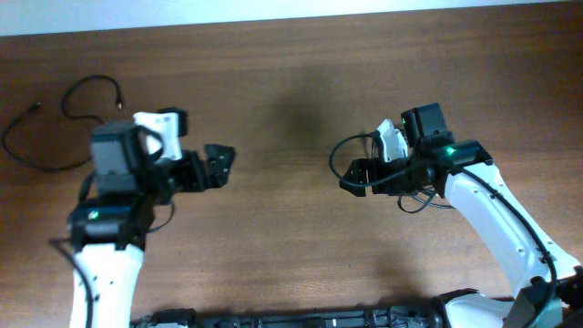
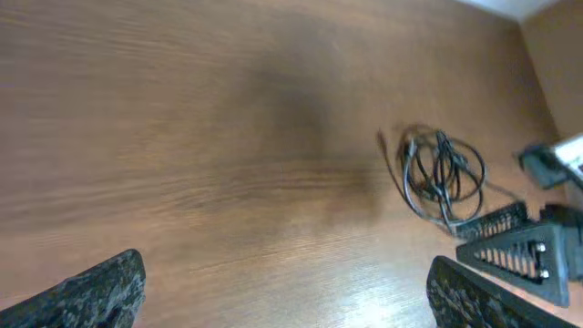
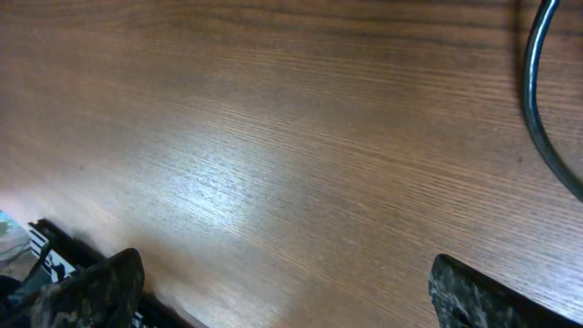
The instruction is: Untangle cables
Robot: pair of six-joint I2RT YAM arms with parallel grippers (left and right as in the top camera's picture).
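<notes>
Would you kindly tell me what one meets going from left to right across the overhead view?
loose cable → left claw → right claw. The dark cords around the right claw overlap it, so I leave them out.

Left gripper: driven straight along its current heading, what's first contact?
Probably bare table: left gripper looks pitched down at open wood. The cables and right gripper sit off to the side. Pitch is hard to judge.
</notes>
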